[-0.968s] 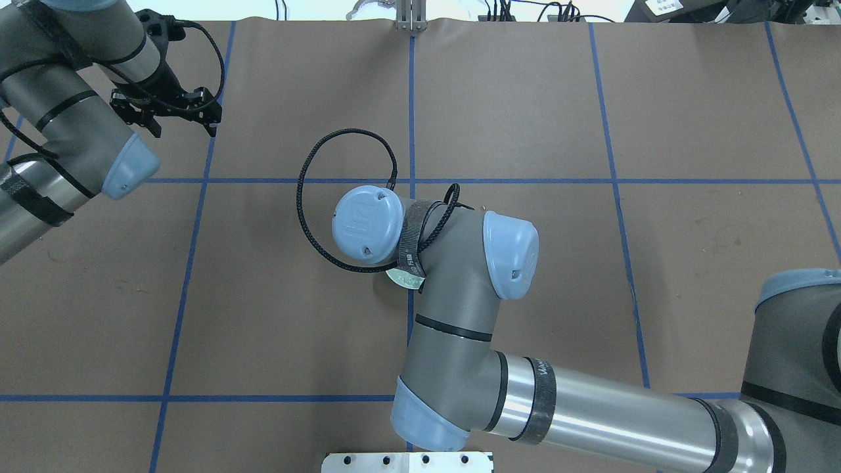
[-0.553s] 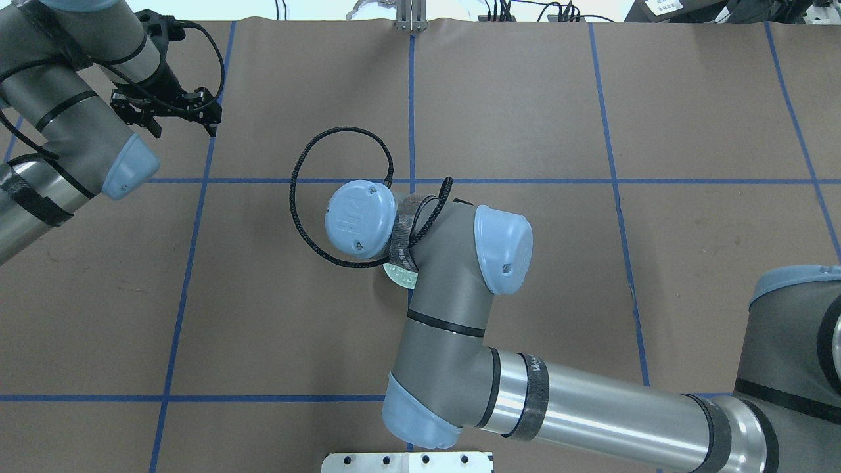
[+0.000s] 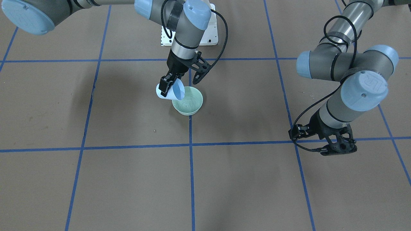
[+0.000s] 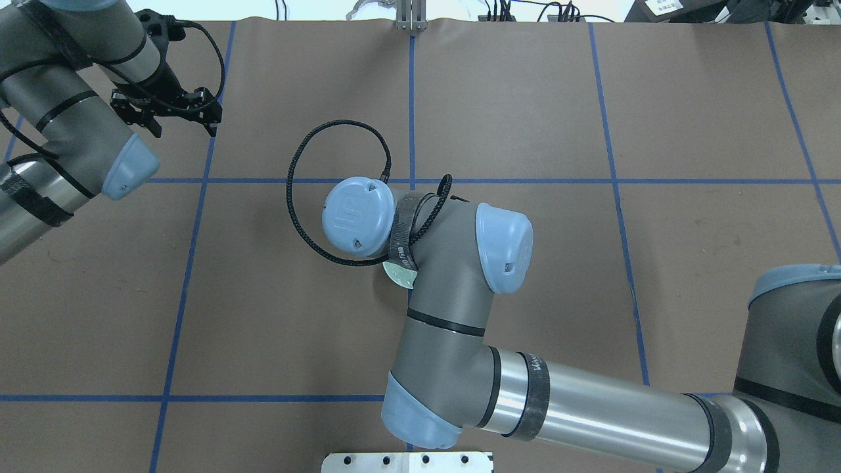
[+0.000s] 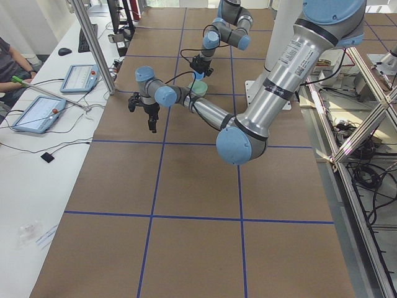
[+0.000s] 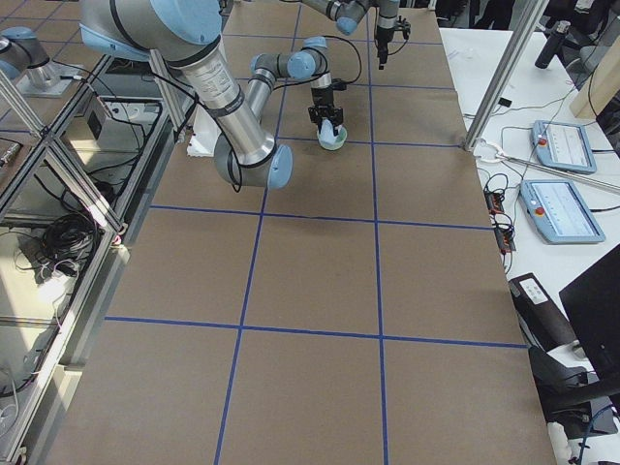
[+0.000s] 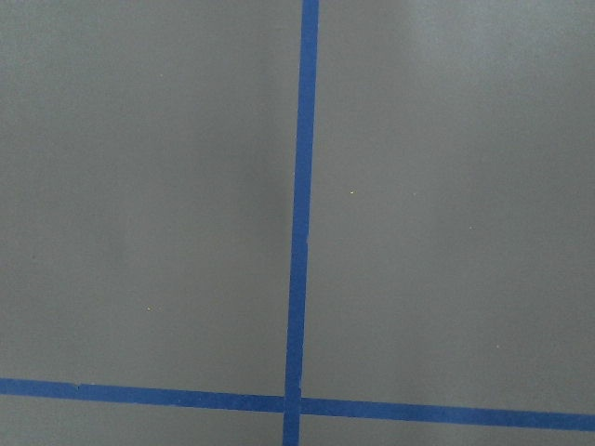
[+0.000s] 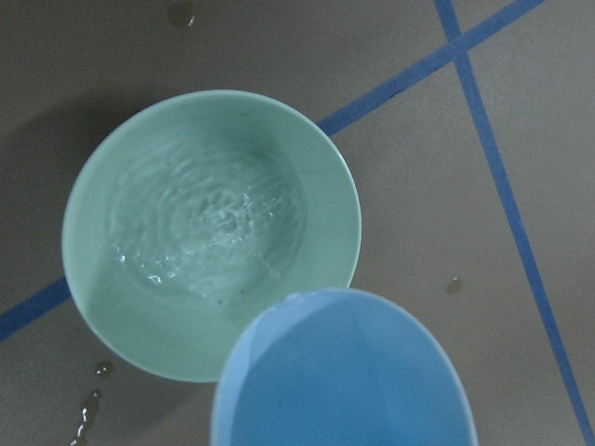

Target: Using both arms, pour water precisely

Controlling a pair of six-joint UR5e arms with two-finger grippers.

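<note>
**Front-facing view:** The right fingers (image 3: 165, 87) are clamped on the wall of a blue cup (image 3: 173, 93). The cup is tipped steeply, its lip over the rim of a green bowl (image 3: 196, 107) standing mid-counter (image 3: 96, 179). The left fingers (image 3: 322, 141) hang spread and empty, well apart from the bowl.

**Overhead view:** The right arm (image 4: 447, 263) covers the pour and leaves only a sliver of bowl showing. The left arm (image 4: 72, 112) is over the far left corner. You cannot judge the flow from here.

**Left-end view:** Cup and bowl sit small and far beyond the left arm, too small to read anything finer.

**Right-end view:** Much the same, with the cup above the bowl under the right arm's wrist.

**Left wrist view:** Only bare counter and blue tape lines (image 7: 299, 232) show.

**Right wrist view:** This is your best guide.
- The water (image 8: 209, 218) lies rippling in the bowl, and the cup's lip overlaps one side of the rim.
- No stream shows plainly, so the pour is probably at its tail.
- Small drops (image 8: 91, 404) sit on the counter just outside the bowl, which suggests the margin is thin.

To finish well, hold the lip inside the rim rather than over its edge. Change the tilt slowly, and let the last drips fall before you right the cup. Nothing steadies the bowl, so avoid touching it with the cup.
</note>
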